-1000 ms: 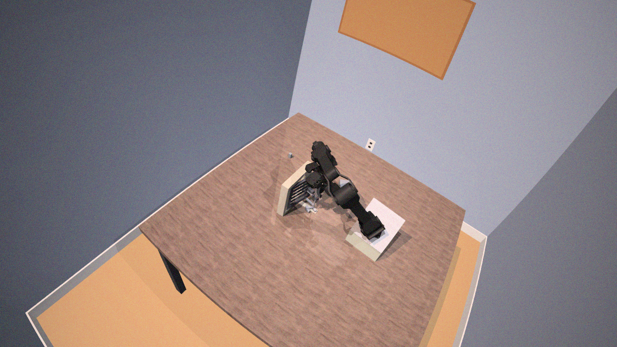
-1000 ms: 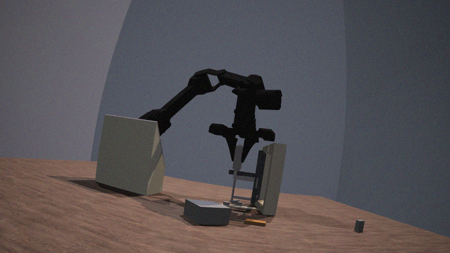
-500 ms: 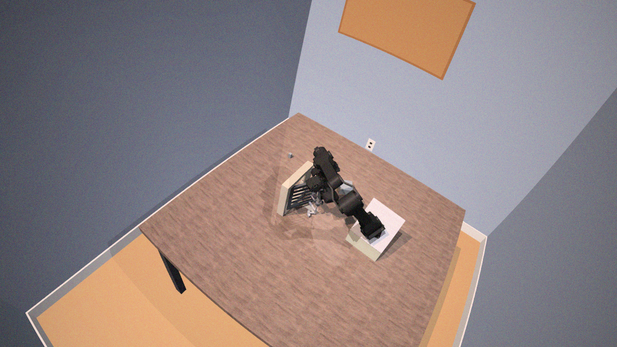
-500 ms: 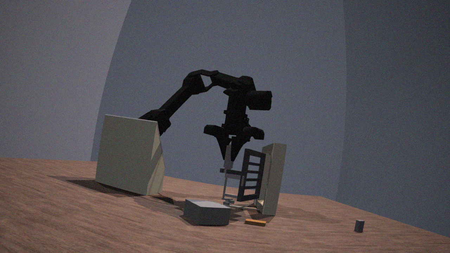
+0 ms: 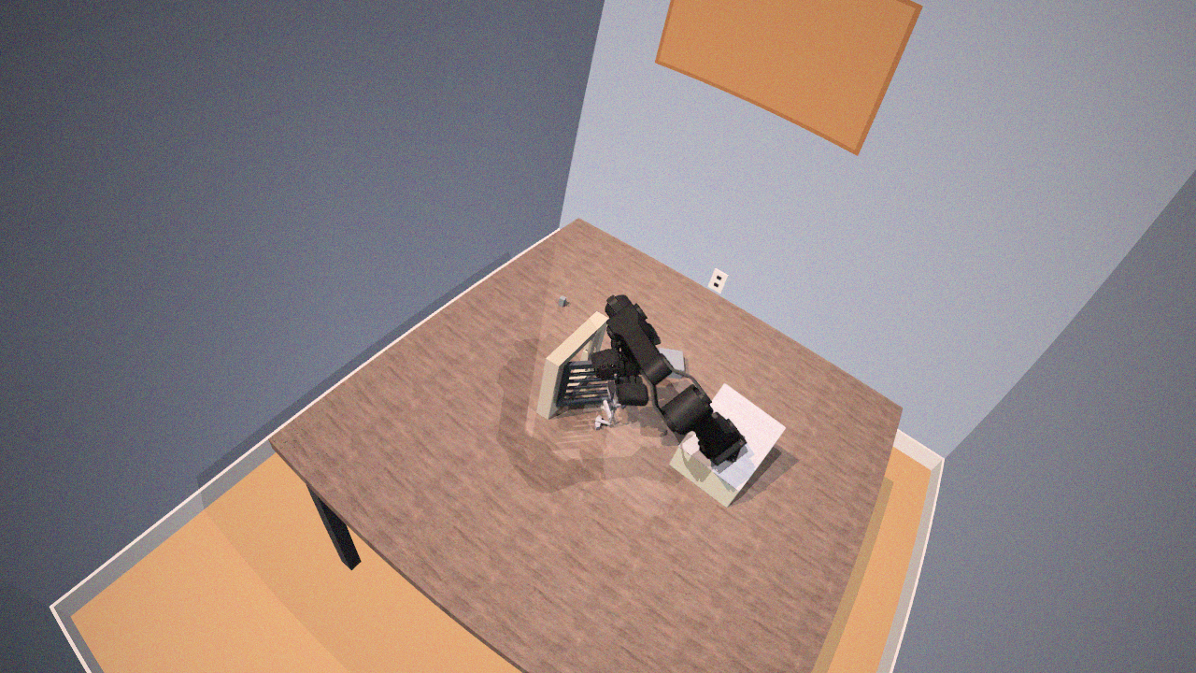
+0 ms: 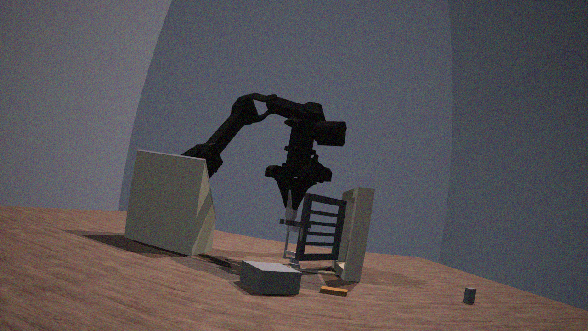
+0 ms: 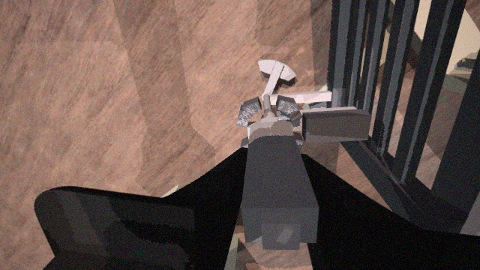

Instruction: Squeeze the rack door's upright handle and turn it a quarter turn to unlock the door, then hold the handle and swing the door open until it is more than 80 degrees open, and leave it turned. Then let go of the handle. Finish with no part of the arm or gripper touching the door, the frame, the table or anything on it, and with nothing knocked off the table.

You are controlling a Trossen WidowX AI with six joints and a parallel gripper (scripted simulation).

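The dark slatted door (image 6: pixel 316 256) (image 7: pixel 339 56) stands partly open, swung out at an angle from the pale frame (image 5: pixel 548 393) (image 6: pixel 358 238). I cannot tell the exact angle. My gripper (image 6: pixel 291 205) (image 7: pixel 271 158) points down and is shut on the upright grey handle (image 7: pixel 279 187), with one black finger on either side of it. The handle's thin rod runs down beside the door's free edge. Its pale curved foot (image 7: pixel 275 69) points away from the slats in the wrist view. The arm hides most of the grip in the top view.
A large pale block (image 5: pixel 757 426) (image 6: pixel 164 201) stands by the arm's base. A low grey box (image 6: pixel 269 279) and a flat orange bar (image 6: pixel 333 291) lie near the door. A small grey block (image 5: pixel 562 301) (image 6: pixel 469 295) stands beyond the frame.
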